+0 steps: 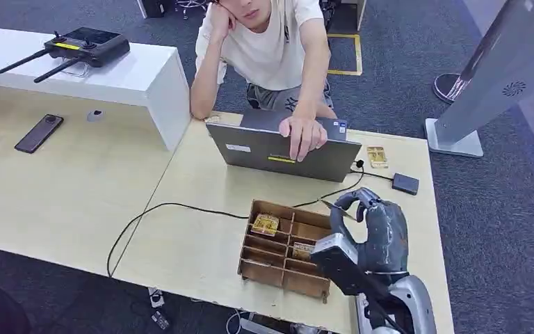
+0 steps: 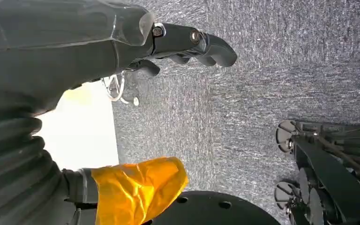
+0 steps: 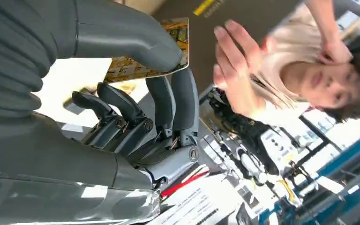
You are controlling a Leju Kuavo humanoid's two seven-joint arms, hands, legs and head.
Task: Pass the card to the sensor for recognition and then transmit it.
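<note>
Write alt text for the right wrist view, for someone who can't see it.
The robot's right hand pinches a yellow patterned card between thumb and fingers. Beyond it, a person's hand rests on a grey laptop.

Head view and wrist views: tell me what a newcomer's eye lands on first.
The right hand, raised over the wooden tray at the table's near edge, pinches a yellow card between thumb and fingers. Behind it a person leans on the table with one hand resting on a grey laptop.
</note>
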